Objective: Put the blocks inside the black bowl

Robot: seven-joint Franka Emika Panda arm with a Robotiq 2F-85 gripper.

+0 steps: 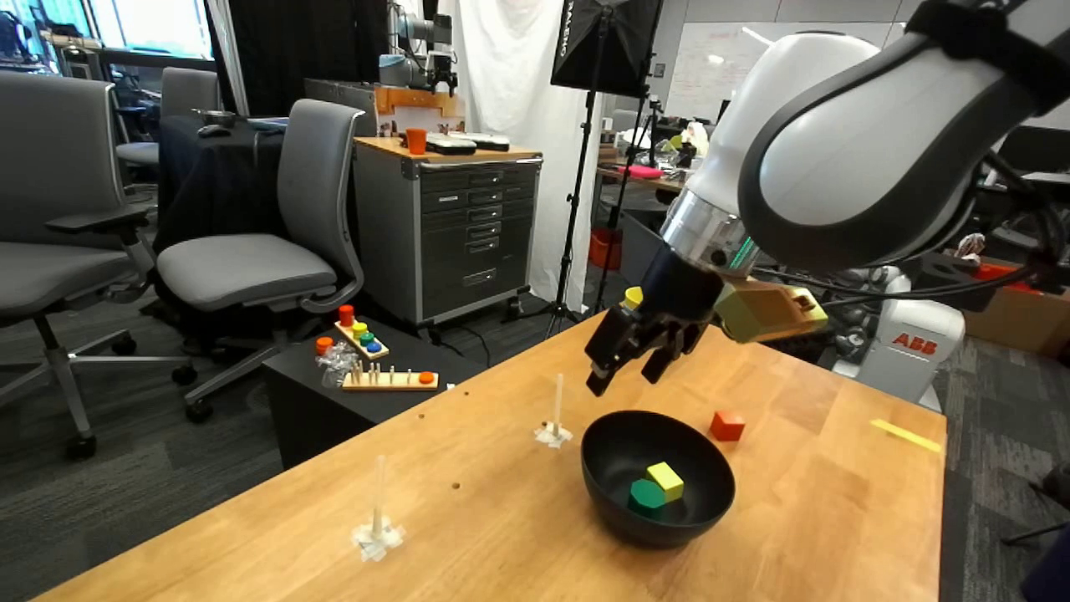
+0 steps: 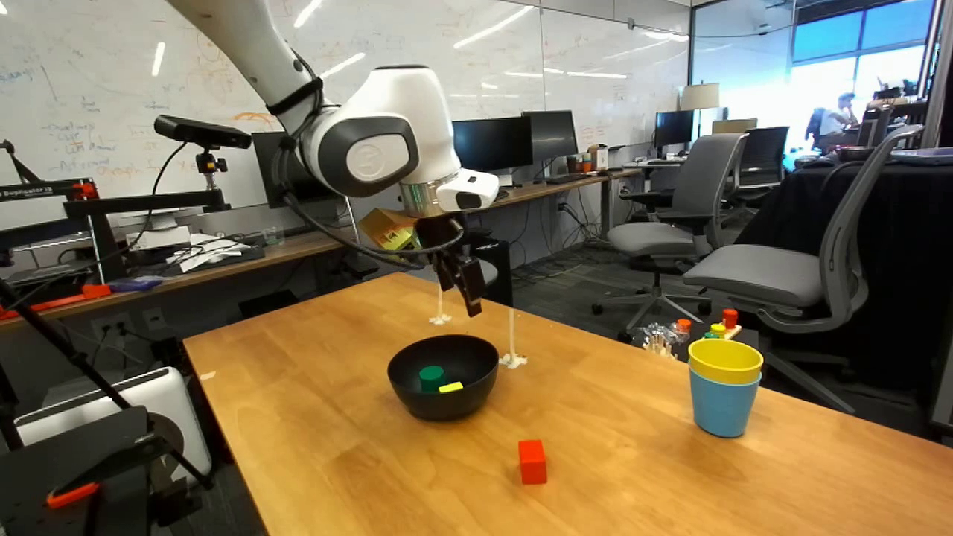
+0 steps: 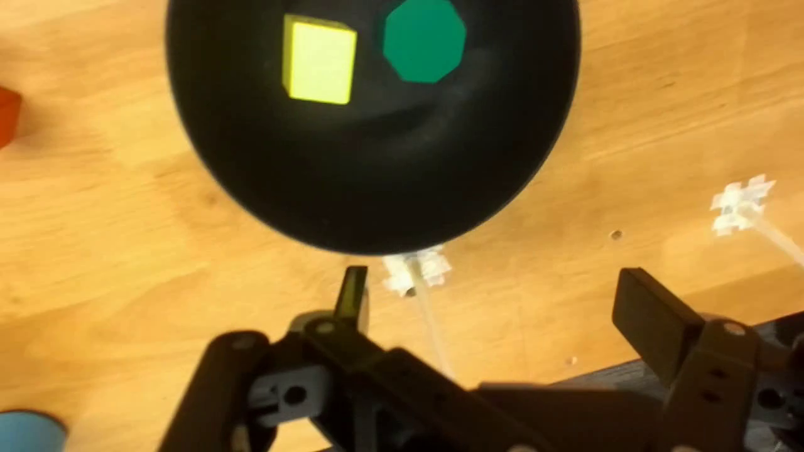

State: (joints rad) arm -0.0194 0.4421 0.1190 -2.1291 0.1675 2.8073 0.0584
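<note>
Black bowl (image 2: 439, 406): stands upright on the wooden table (image 2: 320, 387), mouth upward, so blocks can be dropped in and its rounded wall can keep them there.
Green block (image 3: 424, 41) and yellow block (image 3: 319, 61): both lie inside the bowl, at its bottom, with a gap between them in the wrist view; their share of the task looks done.
Red block (image 2: 532, 461): rests on the table outside the bowl, near it but apart, presumably the piece left to fetch.
Gripper (image 3: 493, 295): raised above the table, just past the bowl's edge in the wrist view; its jaws stand wide apart and hold nothing, which suits a move to the red block.
White rods (image 1: 557, 405): stand in patches of tape (image 1: 377, 540) that likely fix them to the table; one is just beside the bowl, so the gripper may need to steer around it.
Yellow cup (image 2: 726, 359): nested in a blue cup (image 2: 722, 408), perhaps to save room.
Blocks, counted: three; two in, one out.
Other counts: one bowl, two rods, two cups.
</note>
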